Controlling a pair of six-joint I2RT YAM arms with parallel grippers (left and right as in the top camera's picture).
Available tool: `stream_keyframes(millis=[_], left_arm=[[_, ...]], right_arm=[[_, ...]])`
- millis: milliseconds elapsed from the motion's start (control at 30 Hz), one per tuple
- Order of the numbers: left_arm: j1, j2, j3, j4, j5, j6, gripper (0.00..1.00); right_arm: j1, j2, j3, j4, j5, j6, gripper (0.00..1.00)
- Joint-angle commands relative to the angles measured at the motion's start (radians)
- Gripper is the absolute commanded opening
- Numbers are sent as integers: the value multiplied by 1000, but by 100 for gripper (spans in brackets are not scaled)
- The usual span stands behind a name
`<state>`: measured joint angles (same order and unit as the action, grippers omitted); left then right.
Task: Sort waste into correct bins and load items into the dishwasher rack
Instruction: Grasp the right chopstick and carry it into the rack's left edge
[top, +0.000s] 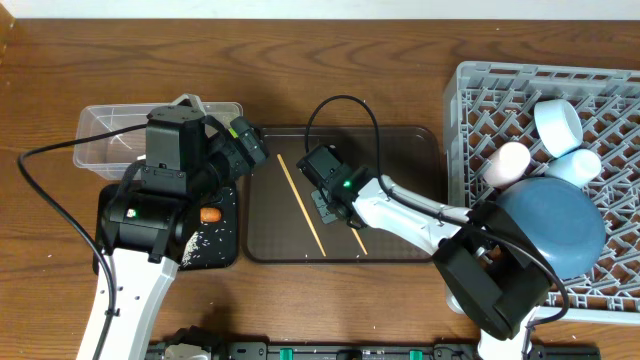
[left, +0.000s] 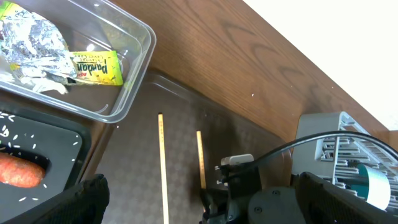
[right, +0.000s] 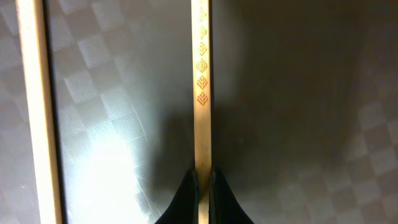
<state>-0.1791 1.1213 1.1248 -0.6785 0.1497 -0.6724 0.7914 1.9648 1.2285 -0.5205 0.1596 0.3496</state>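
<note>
Right wrist view: right gripper (right: 200, 190) has its jaws pinched on a wooden chopstick (right: 201, 93) at centre frame, lying on the brown serving tray (right: 311, 93); left gripper (top: 247, 148), jaws wide, hovers left of centre overhead.

Scene set on dark brown wooden table (top: 400, 50), streaky grain visible, filling nearly all of overhead view. Plain white wall (top: 300, 6) as thin strip along far edge, wider in left wrist view. Bright, diffuse light.

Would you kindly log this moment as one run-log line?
right gripper shut on chopstick; left gripper open; second chopstick on brown tray; plate, pink cup in rack
</note>
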Motion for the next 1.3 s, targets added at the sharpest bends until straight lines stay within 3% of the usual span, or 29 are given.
stream_keyframes(millis=[0, 233, 567, 833, 1267], left_arm=[[5, 1, 12, -1, -12, 17, 98], [5, 1, 11, -1, -12, 17, 98], [5, 1, 12, -2, -12, 17, 98], [5, 1, 11, -2, -12, 17, 98], [5, 1, 11, -1, -12, 17, 98]], right_arm=[[-21, -43, 59, -35, 28, 2, 1], [-121, -298, 97, -151, 28, 40, 1], [-389, -634, 97, -467, 50, 46, 1], [-528, -626, 70, -583, 55, 8, 1], [-610, -535, -70, -461, 95, -182, 1]])
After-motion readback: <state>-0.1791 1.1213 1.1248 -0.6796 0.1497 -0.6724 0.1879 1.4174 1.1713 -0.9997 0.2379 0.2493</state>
